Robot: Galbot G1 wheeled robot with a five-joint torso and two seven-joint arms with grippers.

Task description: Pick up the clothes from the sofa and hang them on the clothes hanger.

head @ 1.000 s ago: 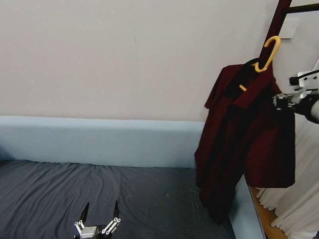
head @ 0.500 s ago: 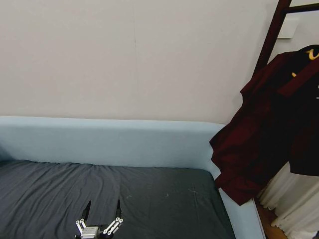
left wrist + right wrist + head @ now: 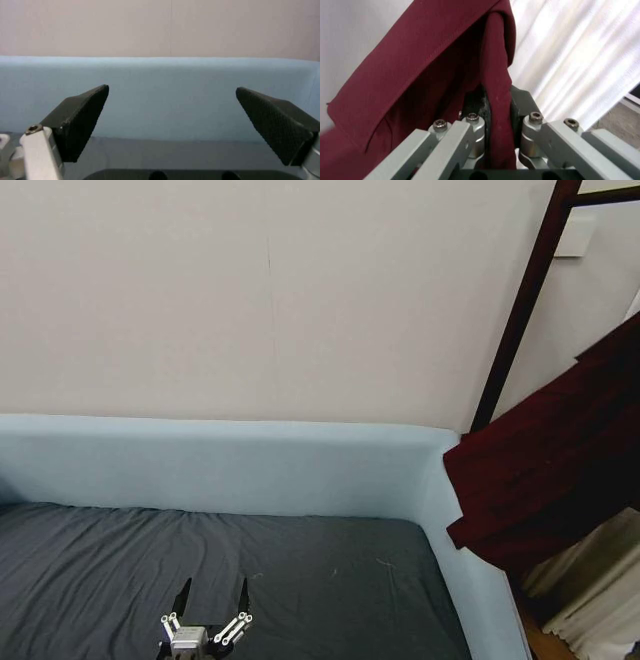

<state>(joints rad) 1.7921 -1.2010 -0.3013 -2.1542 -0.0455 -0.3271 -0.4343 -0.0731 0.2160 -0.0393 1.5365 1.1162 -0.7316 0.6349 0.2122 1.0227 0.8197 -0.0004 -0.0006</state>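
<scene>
A dark red shirt (image 3: 555,480) hangs in the air at the right edge of the head view, past the sofa's right arm and beside a dark wooden rack post (image 3: 520,310). In the right wrist view my right gripper (image 3: 492,112) is shut on a fold of the red shirt (image 3: 420,75). My left gripper (image 3: 210,605) hovers low over the dark grey sofa seat (image 3: 100,570), open with nothing between its fingers. The left wrist view shows its two black fingertips (image 3: 82,116) spread wide, facing the light blue sofa back (image 3: 170,93).
The light blue sofa back (image 3: 220,465) runs along a plain wall. White curtains (image 3: 595,580) hang at the lower right beside the sofa's arm, with wooden floor below. White curtains (image 3: 575,56) also fill the space behind the shirt in the right wrist view.
The red shirt has swung right and up, off toward the picture's edge; its yellow hanger hook and my right arm have left the head view. The left gripper has barely shifted.
</scene>
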